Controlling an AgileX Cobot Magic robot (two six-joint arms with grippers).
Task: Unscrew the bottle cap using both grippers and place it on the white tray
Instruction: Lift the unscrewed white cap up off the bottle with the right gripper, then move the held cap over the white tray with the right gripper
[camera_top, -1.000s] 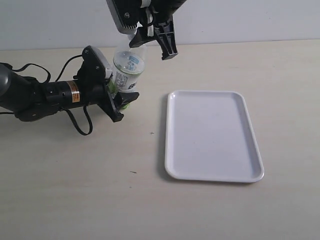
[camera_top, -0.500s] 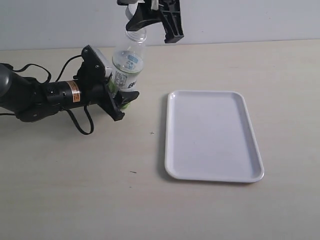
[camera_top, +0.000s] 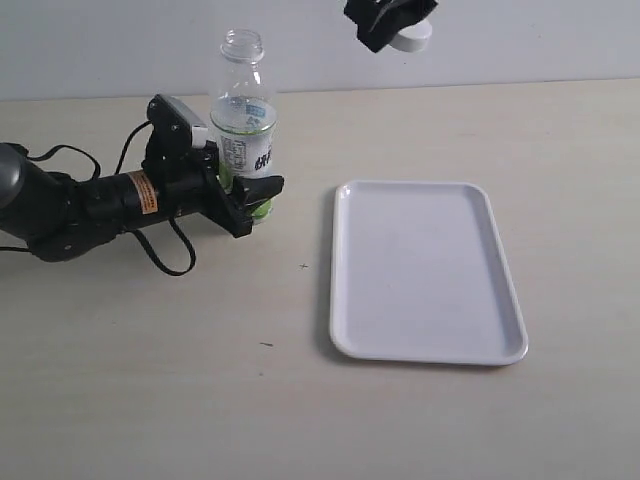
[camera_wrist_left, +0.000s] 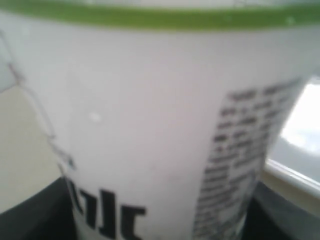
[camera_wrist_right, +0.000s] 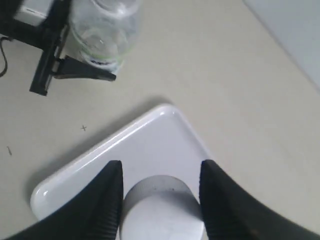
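White flat-topped bottle cap (camera_wrist_right: 160, 215) gripped by right gripper (camera_wrist_right: 161, 196), left gripper (camera_top: 250, 203) clamping open clear bottle (camera_top: 243, 120) (blurred print, perhaps barcode)

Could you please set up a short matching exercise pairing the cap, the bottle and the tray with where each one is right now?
Things:
1. bottle cap
2. bottle
3. white tray

States:
A. lies flat on the table
B. pinched in the right gripper, off the table
C. stands upright with its mouth open, clamped by the left gripper

Pairs: 1-B, 2-C, 3-A
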